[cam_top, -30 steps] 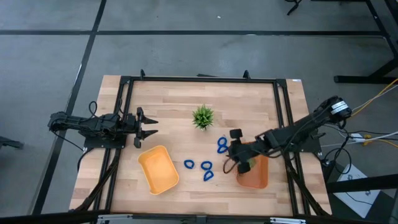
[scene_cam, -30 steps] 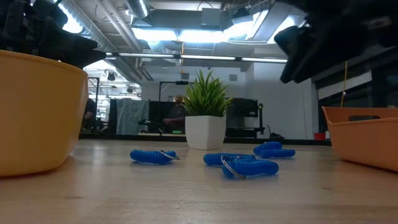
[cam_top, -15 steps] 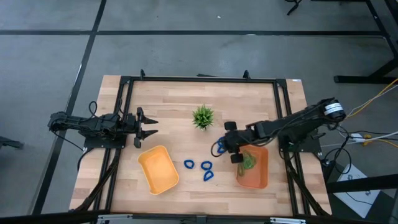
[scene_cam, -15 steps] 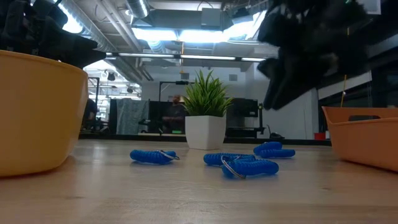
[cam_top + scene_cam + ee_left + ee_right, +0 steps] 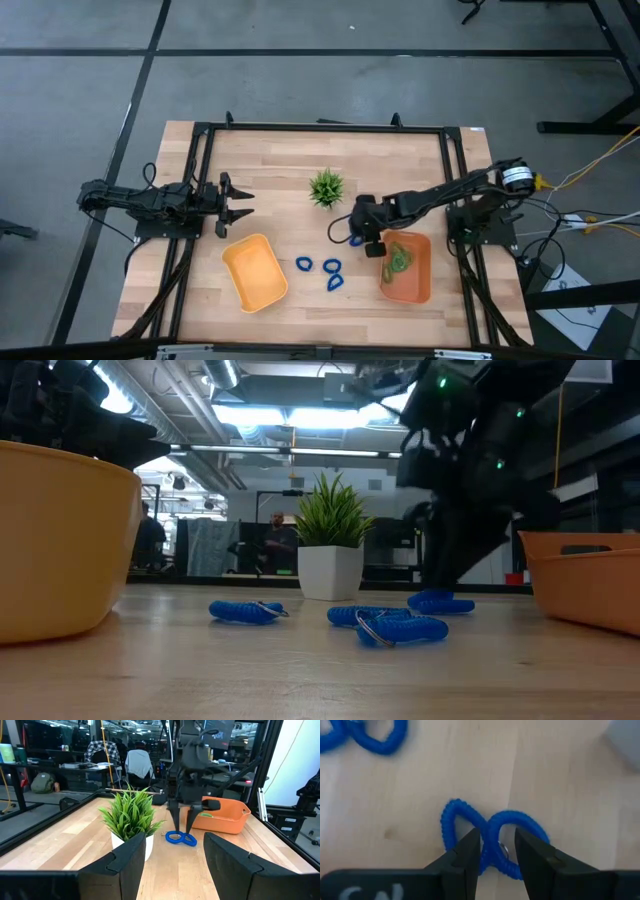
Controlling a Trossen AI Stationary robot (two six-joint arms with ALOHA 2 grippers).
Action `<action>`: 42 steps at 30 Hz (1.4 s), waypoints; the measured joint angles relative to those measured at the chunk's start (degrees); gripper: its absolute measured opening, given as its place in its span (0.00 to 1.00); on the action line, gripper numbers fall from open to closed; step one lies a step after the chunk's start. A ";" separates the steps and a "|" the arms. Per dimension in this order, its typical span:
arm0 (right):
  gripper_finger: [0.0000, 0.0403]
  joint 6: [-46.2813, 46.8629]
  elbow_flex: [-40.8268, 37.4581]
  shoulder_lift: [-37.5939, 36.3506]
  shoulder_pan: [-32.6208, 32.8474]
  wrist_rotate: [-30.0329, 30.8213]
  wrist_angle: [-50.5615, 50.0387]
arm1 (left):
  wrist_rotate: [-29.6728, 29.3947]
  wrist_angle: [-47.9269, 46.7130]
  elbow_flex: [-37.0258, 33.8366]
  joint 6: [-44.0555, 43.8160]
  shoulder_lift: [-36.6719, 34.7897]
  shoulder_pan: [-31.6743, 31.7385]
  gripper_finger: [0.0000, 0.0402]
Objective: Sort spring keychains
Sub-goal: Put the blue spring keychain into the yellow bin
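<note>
Two linked blue spring keychains [image 5: 492, 836] lie flat on the wood near the orange tray [image 5: 415, 285], which has light green keychains [image 5: 398, 258] lying in it. My right gripper [image 5: 497, 851] hangs open, slanting down over the pair. One finger stands on each side of where the loops cross, just above them [image 5: 181, 838]. Three more blue keychains [image 5: 304, 264] [image 5: 332, 266] [image 5: 335, 282] lie on the table between the trays. A yellow tray [image 5: 255, 272] stands to their left. My left gripper [image 5: 238, 205] waits open and level at the table's left.
A small green plant in a white pot [image 5: 326, 188] stands just beyond the blue pair, close to my right gripper. A black frame [image 5: 320, 128] rims the table. People move about in the room behind.
My right gripper has swung from above the orange tray toward the table's left and a little toward the far edge. It has come down and tipped steeper over the blue pair, and its finger gap looks unchanged. The keychains have not moved.
</note>
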 joint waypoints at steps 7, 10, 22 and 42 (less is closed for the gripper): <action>0.30 -0.01 0.20 4.23 -1.71 -0.69 3.19 | 0.00 0.00 0.01 0.00 0.00 0.02 0.49; 0.29 0.34 0.17 4.44 -1.73 -1.14 3.83 | 0.00 0.00 0.01 -0.01 0.00 0.01 0.49; 0.06 3.46 -0.02 4.30 0.41 -4.23 5.88 | 0.00 0.00 0.01 0.00 0.00 0.01 0.49; 0.08 2.27 8.72 4.34 1.75 -7.94 6.91 | 0.00 0.00 -0.01 -0.52 0.01 0.02 0.49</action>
